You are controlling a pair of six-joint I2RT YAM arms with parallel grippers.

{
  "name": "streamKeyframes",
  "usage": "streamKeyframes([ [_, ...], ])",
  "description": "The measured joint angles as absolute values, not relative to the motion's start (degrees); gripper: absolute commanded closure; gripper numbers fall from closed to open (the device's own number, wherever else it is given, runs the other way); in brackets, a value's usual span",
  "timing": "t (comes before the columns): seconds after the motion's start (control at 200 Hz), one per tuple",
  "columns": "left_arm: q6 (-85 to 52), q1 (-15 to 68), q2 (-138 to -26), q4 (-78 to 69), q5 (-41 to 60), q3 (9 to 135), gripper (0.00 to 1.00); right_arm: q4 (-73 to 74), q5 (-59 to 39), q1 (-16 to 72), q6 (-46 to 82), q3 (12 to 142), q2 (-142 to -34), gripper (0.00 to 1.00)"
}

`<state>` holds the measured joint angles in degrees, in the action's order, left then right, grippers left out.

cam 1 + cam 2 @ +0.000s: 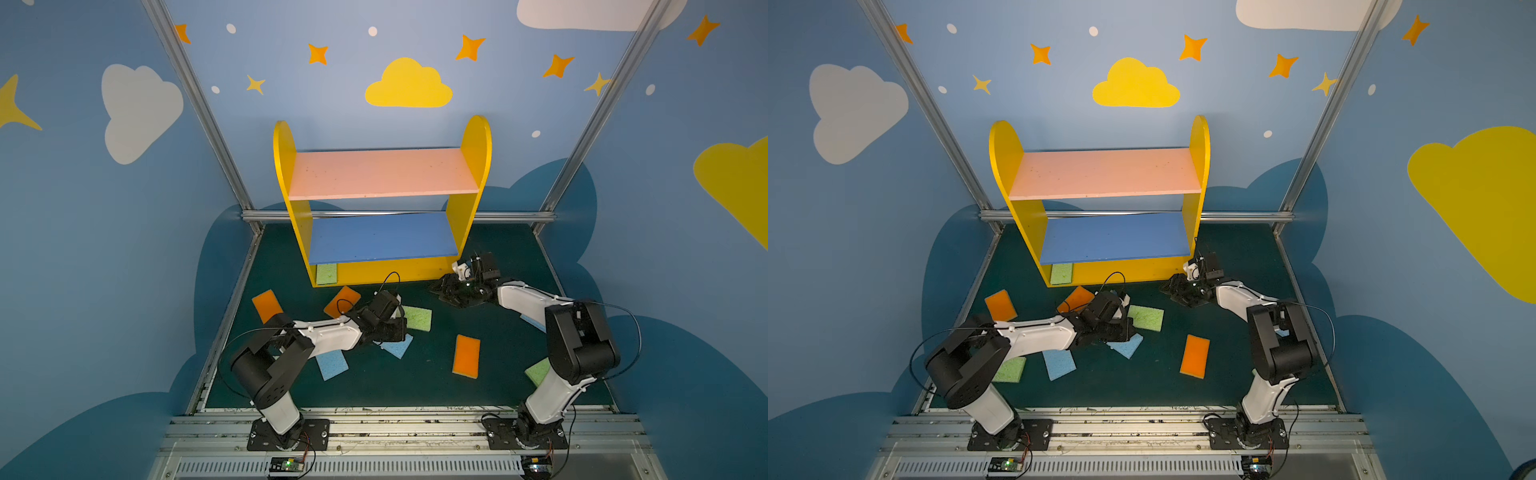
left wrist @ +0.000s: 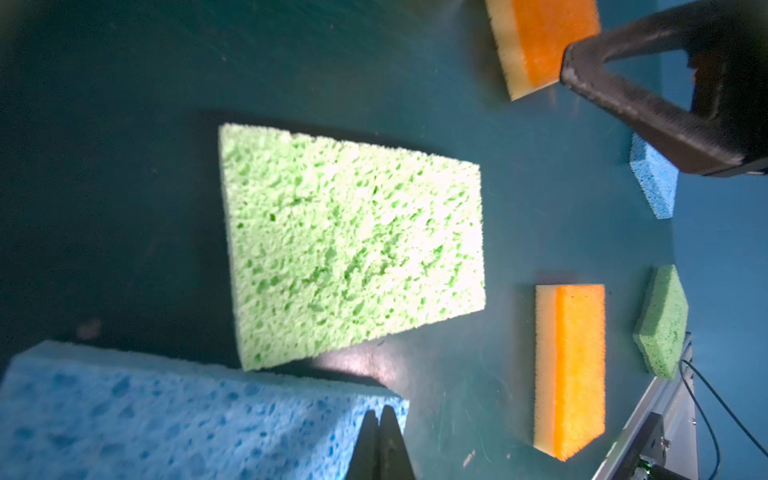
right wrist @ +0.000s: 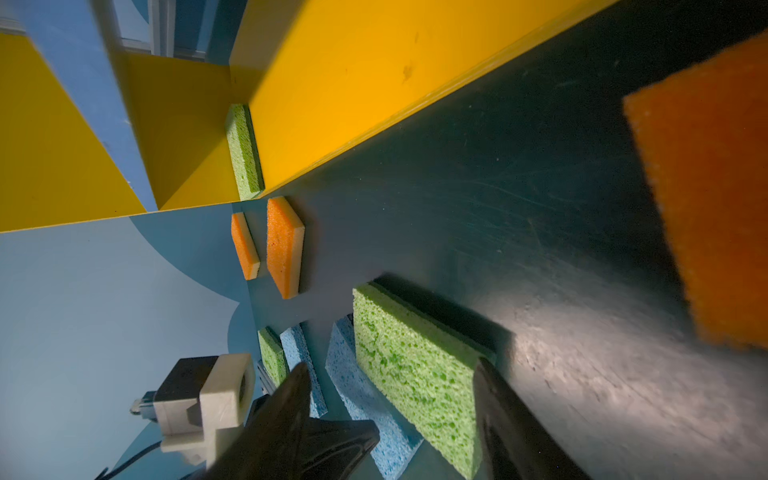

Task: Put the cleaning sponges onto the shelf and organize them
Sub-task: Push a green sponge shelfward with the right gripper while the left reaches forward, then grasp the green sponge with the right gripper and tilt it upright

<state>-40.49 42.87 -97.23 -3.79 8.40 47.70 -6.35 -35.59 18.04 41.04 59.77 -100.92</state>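
Eleven sponges [image 1: 417, 318] are counted: four green, three blue, four orange. One green sponge [image 1: 326, 274] is laid on the bottom board [image 1: 395, 272] of the shelf [image 1: 476, 141], at its left end. The other ten are scattered over the table [image 1: 415, 386]. The left fingers [image 2: 395, 449] are pressed shut at the corner of a blue sponge [image 2: 166, 415]; whether it is pinched cannot be told. The right fingers [image 3: 291, 407] are spread apart, nothing held, beside an orange sponge [image 3: 706, 208].

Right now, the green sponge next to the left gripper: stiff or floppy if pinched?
Green sponge: its open pores suggest it will squash under the jaws and weigh little. It is a thin flat slab, so it may sag from an edge pinch; pushed, it should slide, not roll.
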Motion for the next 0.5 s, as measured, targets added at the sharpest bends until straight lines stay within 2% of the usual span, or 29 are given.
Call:
streamKeyframes([
  [0.175, -40.29, 42.06, -100.29, -3.40, 9.80, 50.04, 0.97, -6.92, -37.32, 18.22, 38.63, 62.70, -105.10, 0.49],
  [0.501, -39.57, 36.05, -102.72, -3.03, 11.84, 51.86, 0.97, -8.40, -38.24, 20.51, 36.03, 64.29, -109.82, 0.49],
])
